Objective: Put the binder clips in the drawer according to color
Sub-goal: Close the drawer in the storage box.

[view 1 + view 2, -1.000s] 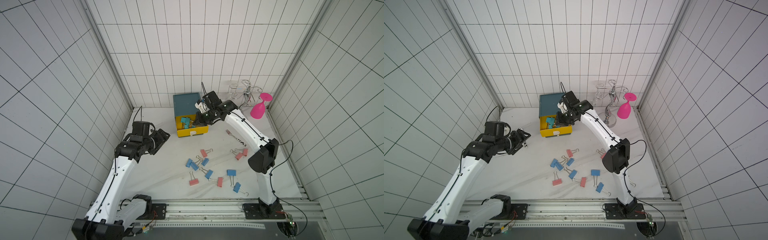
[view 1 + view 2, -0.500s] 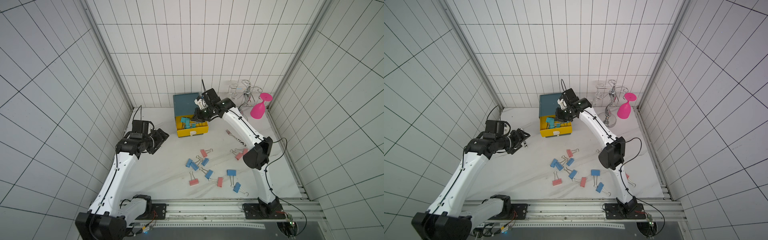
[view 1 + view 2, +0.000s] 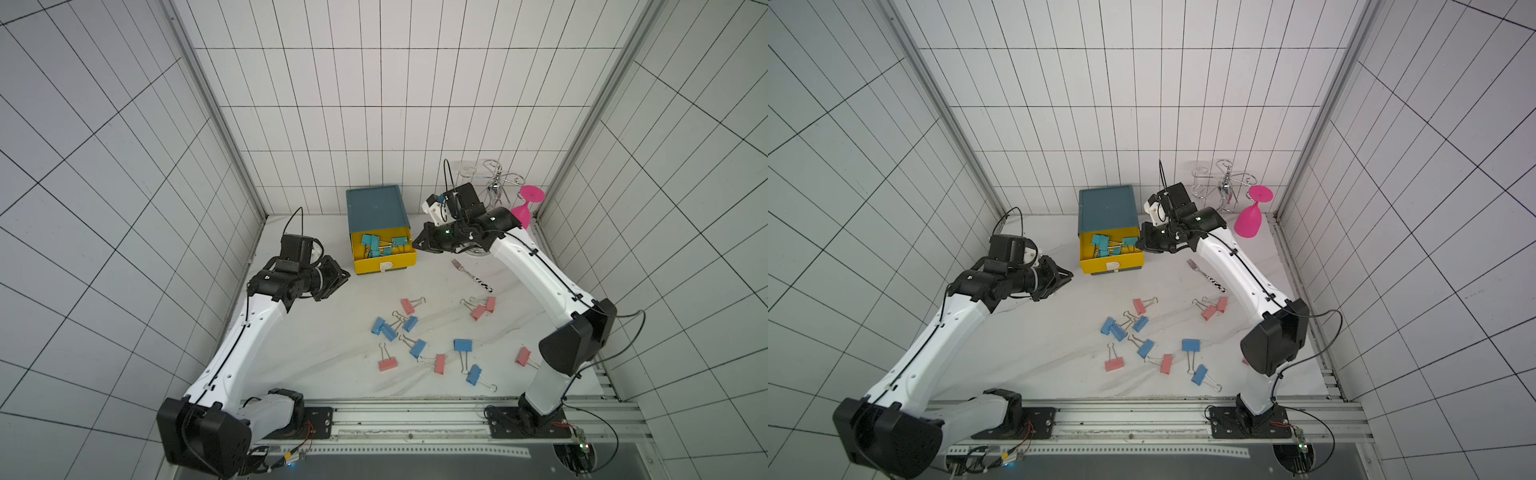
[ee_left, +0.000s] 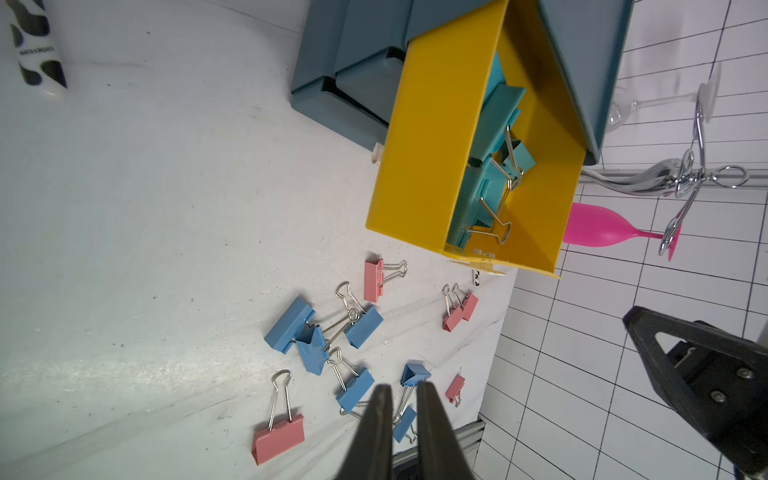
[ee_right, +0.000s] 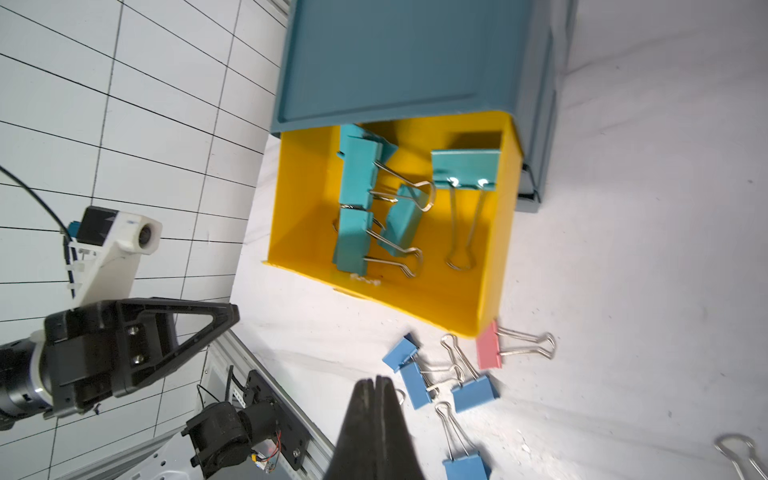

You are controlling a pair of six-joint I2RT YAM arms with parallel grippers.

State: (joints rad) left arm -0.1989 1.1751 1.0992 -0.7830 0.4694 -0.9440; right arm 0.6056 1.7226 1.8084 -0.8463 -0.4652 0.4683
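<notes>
The yellow drawer stands pulled out of a blue-grey cabinet and holds several teal binder clips. In the right wrist view the teal clips show close up. Blue clips and pink clips lie loose on the white table in front. My left gripper hovers left of the drawer's front. Its fingers are drawn together with only a thin slit and nothing between them. My right gripper is shut and empty beside the drawer's right wall.
A fork with a black-and-white handle lies right of the drawer. Behind the right arm are an upturned pink glass, a chrome rack and a clear glass. Tiled walls close in three sides; a metal rail runs along the front.
My left gripper's fingers have come together from wide open. The right gripper has drawn back to the right, from over the drawer to beside it.
</notes>
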